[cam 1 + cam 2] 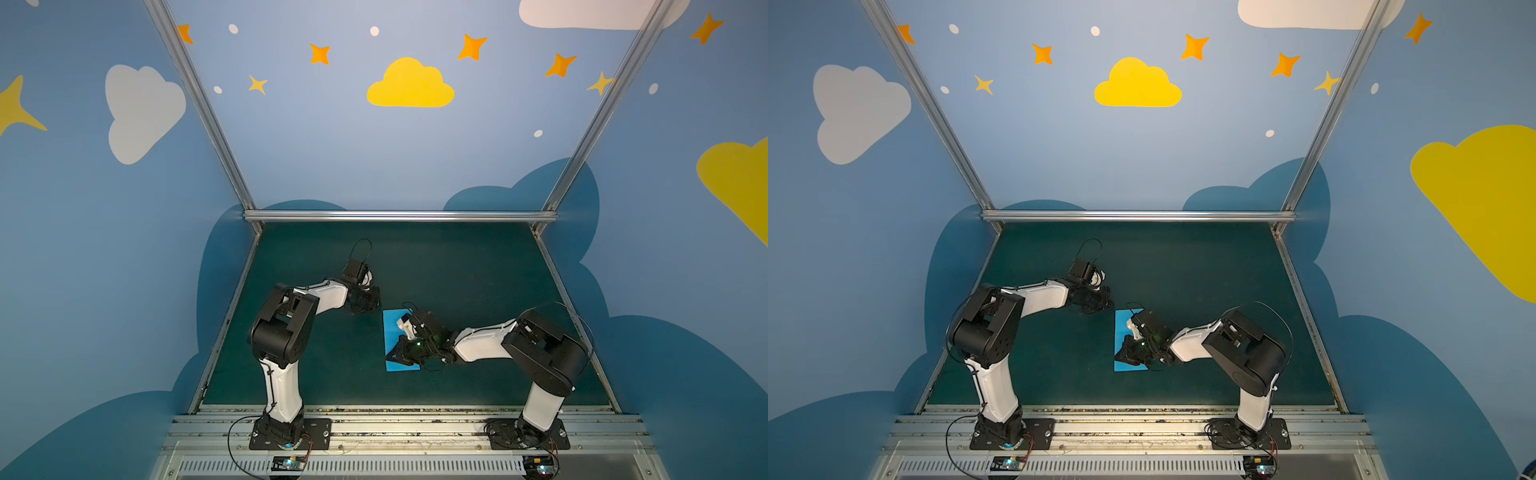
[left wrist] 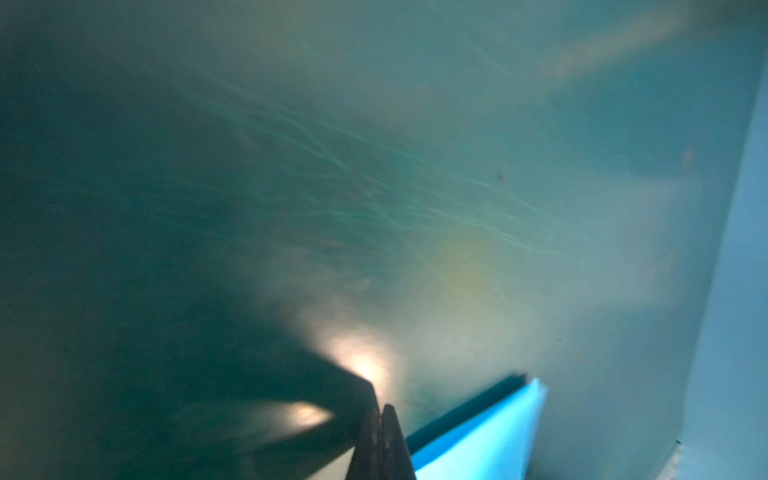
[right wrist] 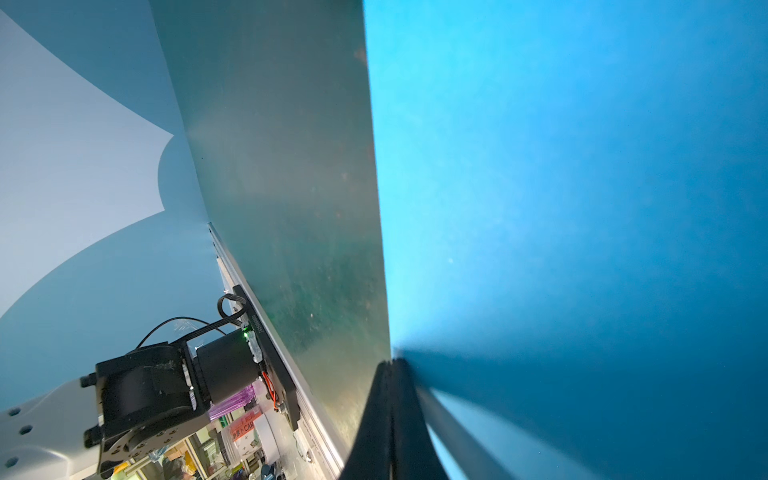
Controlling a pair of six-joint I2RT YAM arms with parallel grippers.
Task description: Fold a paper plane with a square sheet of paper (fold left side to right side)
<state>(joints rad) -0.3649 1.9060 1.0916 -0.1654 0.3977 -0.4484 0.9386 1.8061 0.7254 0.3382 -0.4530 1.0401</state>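
The square sheet of paper lies as a narrow blue strip near the centre of the green table, its long axis running near to far. The right gripper, jaws pressed together and holding nothing, sets its tips on the strip's left edge toward the near end. The left gripper, likewise closed and empty, sits just off the far-left corner, seemingly the nearer arm for the far end.

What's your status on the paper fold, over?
Left tool shut, off the sheet, near its far corner. Right tool shut, tip on sheet's left edge. Sheet folded narrow, flat on mat. Nothing in the way.
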